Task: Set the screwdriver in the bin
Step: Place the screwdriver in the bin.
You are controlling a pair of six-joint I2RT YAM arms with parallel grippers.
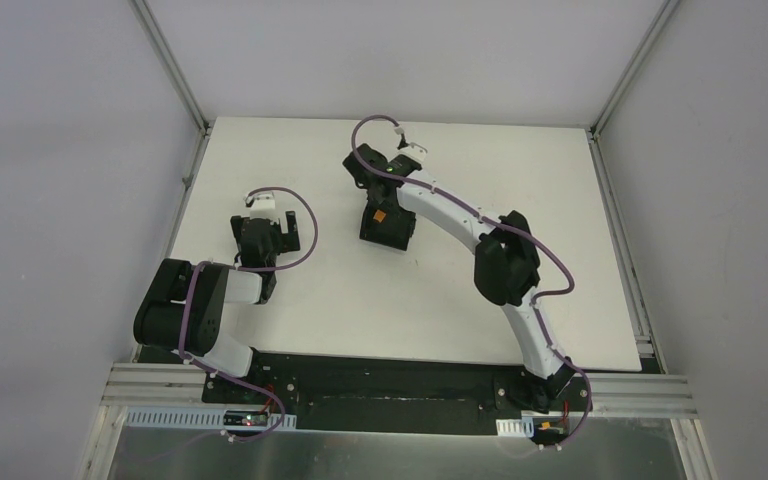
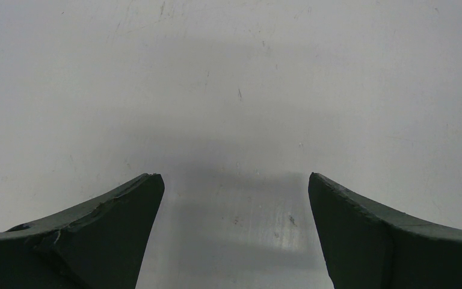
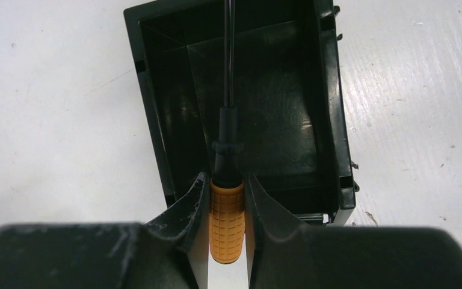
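Note:
The black bin (image 1: pixel 388 226) stands near the middle of the white table. In the right wrist view the bin (image 3: pixel 331 120) lies open right below the fingers. My right gripper (image 3: pixel 226 183) is shut on the orange handle of the screwdriver (image 3: pixel 226 220). Its thin black shaft points out over the bin's inside. In the top view the right gripper (image 1: pixel 380 205) hangs over the bin, and a bit of the orange screwdriver handle (image 1: pixel 381 213) shows. My left gripper (image 2: pixel 234 180) is open and empty just above the bare table; in the top view it (image 1: pixel 257 232) sits at the left.
The white table (image 1: pixel 310 300) is edged by aluminium rails and grey walls on three sides. The right arm (image 1: pixel 460 215) arches from the near right base across to the bin. The left arm is folded near its base at the near left.

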